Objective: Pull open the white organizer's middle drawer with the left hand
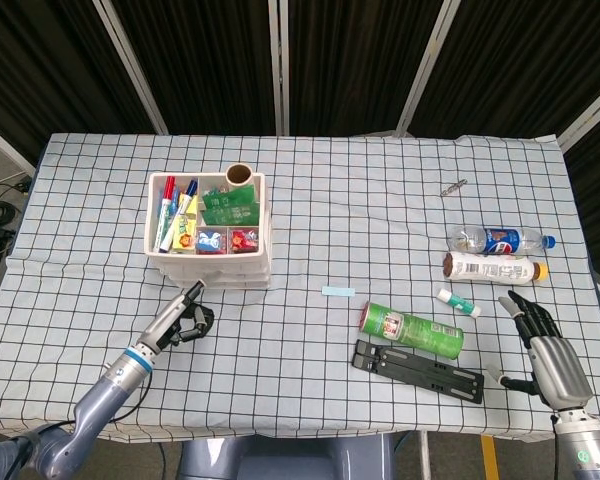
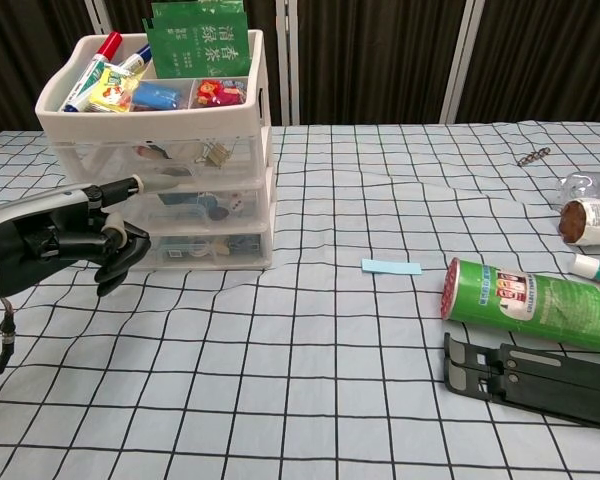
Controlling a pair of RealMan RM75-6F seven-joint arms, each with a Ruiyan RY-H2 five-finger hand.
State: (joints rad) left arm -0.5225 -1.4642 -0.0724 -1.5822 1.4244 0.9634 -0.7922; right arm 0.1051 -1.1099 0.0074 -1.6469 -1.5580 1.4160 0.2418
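Note:
The white organizer (image 1: 220,272) stands on the checked cloth at the left, with pens and packets in its top tray. In the chest view its wall (image 2: 261,92) sits above three clear drawers, and the middle drawer (image 2: 212,204) looks flush with the others. My left hand (image 2: 58,240) hovers just in front of the drawers, most fingers curled in and one finger (image 2: 120,188) stretched toward the middle drawer's front; whether it touches is unclear. From the head camera the left hand (image 1: 180,318) lies short of the organizer. My right hand (image 1: 546,352) rests open at the table's near right edge.
A green can (image 1: 411,330) lies on its side beside a black folding stand (image 1: 420,369). Two bottles (image 1: 499,241) (image 1: 491,268) and a small tube (image 1: 460,302) lie at the right. A blue slip of paper (image 2: 390,266) sits mid-table.

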